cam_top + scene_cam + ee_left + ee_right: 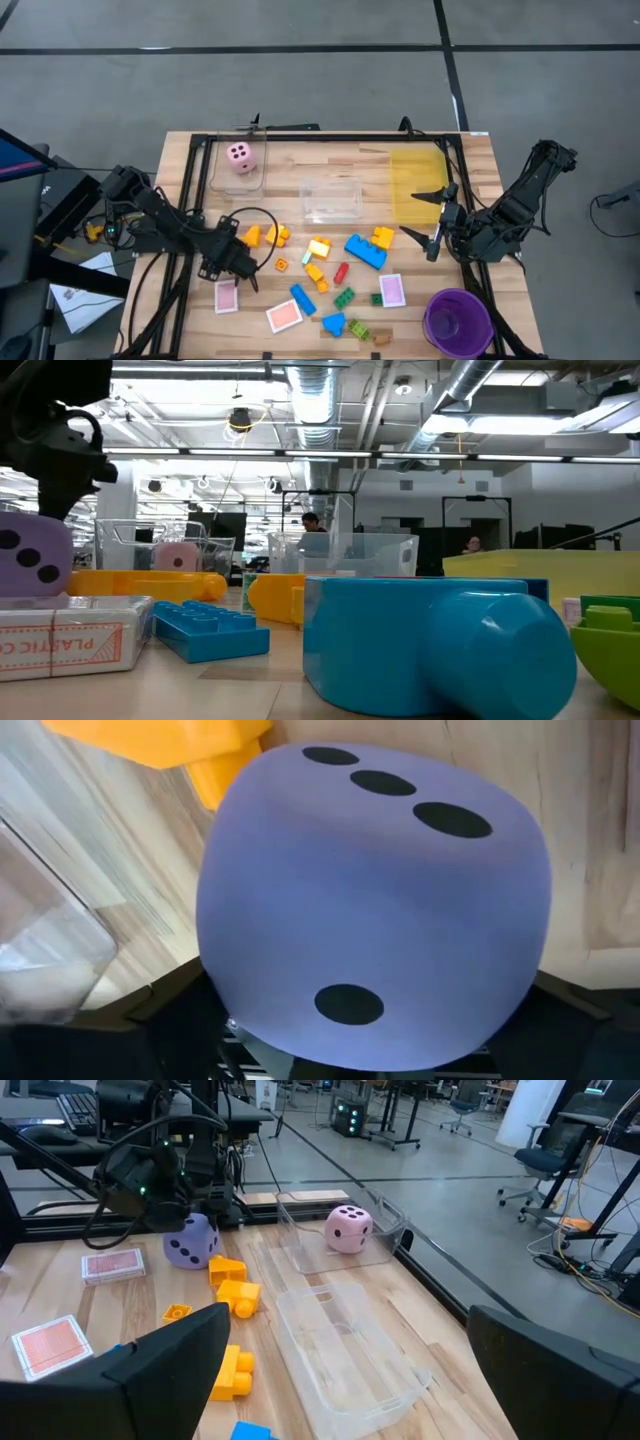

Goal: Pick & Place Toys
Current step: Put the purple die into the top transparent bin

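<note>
The purple dotted die (pixel 370 900) stands on the table's left half, next to yellow bricks (pixel 232 1285). My left gripper (pixel 235 262) reaches down over it and hides it in the high view; the right wrist view shows the purple die (pixel 190 1240) beneath that gripper. Bricks (pixel 365 250) in several colours and pink-backed cards (pixel 284 316) lie across the near middle. A pink die (pixel 241 156) sits in a clear bin at the far left. My right gripper (pixel 440 215) hangs open and raised at the right, touching nothing. My left gripper has the purple die between its two fingers (pixel 165 1030), which meet two opposite sides of the die high up. It comes from above, slanting steeply down. The die fills the gap far back. Its underside rests on the table, upright.
A clear bin (pixel 332 198) stands at the middle far side, with a yellow see-through bin (pixel 418 180) to its right. A round purple cup (pixel 458 320) is at the near right corner. A black frame (pixel 300 137) runs along the table's far edge.
</note>
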Tool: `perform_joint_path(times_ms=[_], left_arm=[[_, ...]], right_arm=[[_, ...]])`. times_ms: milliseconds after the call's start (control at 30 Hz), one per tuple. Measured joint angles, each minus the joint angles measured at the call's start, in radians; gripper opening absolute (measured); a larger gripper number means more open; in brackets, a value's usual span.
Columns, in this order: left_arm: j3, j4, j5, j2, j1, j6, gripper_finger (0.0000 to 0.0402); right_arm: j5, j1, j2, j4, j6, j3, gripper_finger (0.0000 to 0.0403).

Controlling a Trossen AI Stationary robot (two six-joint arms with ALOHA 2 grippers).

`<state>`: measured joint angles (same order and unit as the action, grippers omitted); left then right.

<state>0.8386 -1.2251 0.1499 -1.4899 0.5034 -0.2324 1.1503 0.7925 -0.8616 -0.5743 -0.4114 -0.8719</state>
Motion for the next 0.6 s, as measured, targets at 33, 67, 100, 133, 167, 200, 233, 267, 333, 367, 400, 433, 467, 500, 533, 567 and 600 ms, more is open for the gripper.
perform_joint_path(times_ms=[33, 67, 100, 133, 167, 200, 233, 267, 333, 367, 400, 433, 467, 500, 533, 567, 600], left_arm=[[0.003, -0.002, -0.001, 0.0, 0.0, -0.01, 0.0345], [0.008, -0.003, -0.001, -0.002, 0.0, -0.017, 0.0345], [0.017, -0.003, -0.001, -0.002, 0.0, -0.023, 0.0345], [0.029, -0.004, -0.001, -0.003, 0.0, -0.033, 0.0345], [0.043, -0.005, 0.001, -0.001, 0.0, -0.039, 0.0345], [0.058, -0.007, 0.002, 0.007, 0.0, -0.045, 0.0345], [0.077, -0.016, 0.003, 0.013, 0.0, -0.055, 0.0345], [0.099, -0.022, 0.011, 0.018, 0.0, -0.065, 0.0345], [0.15, -0.033, 0.051, 0.031, 0.0, -0.093, 0.0345], [0.175, -0.048, 0.079, 0.037, 0.0, -0.112, 0.0345], [0.201, -0.066, 0.115, 0.043, -0.001, -0.131, 0.0345], [0.225, -0.081, 0.163, 0.049, -0.004, -0.151, 0.0345], [0.249, -0.092, 0.222, 0.055, -0.011, -0.171, 0.0345], [0.272, -0.105, 0.288, 0.061, -0.021, -0.193, 0.0345], [0.293, -0.121, 0.36, 0.068, -0.036, -0.212, 0.0345], [0.31, -0.136, 0.428, 0.075, -0.06, -0.226, 0.0345], [0.325, -0.15, 0.488, 0.08, -0.089, -0.241, 0.0345]], right_arm=[[0.0, 0.0, 0.0, 0.0, 0.0, 0.0, 0.04], [0.0, 0.0, 0.0, 0.0, 0.0, 0.0, 0.04], [0.0, 0.0, 0.0, 0.0, 0.0, 0.0, 0.04], [0.0, 0.0, 0.0, 0.0, 0.0, 0.0, 0.04], [0.0, 0.0, 0.0, 0.001, 0.0, 0.0, 0.04], [0.0, 0.0, 0.0, 0.001, 0.0, 0.0, 0.04], [0.0, 0.0, 0.0, 0.001, 0.0, 0.0, 0.04], [0.0, 0.0, 0.0, 0.002, 0.0, 0.0, 0.04], [0.0, 0.0, 0.0, 0.002, 0.0, 0.0, 0.04], [0.0, 0.0, 0.0, 0.002, 0.0, 0.0, 0.04], [0.0, 0.0, 0.0, 0.002, 0.0, 0.0, 0.04], [0.0, 0.0, 0.0, 0.002, 0.0, 0.0, 0.04], [0.0, 0.0, 0.0, 0.002, 0.0, 0.0, 0.04], [0.0, 0.0, 0.0, 0.002, 0.0, 0.0, 0.04], [0.0, 0.0, 0.0, 0.002, 0.0, 0.0, 0.04], [0.0, 0.0, 0.0, 0.002, 0.0, 0.0, 0.04], [0.0, 0.0, 0.0, 0.002, 0.0, 0.0, 0.04]])
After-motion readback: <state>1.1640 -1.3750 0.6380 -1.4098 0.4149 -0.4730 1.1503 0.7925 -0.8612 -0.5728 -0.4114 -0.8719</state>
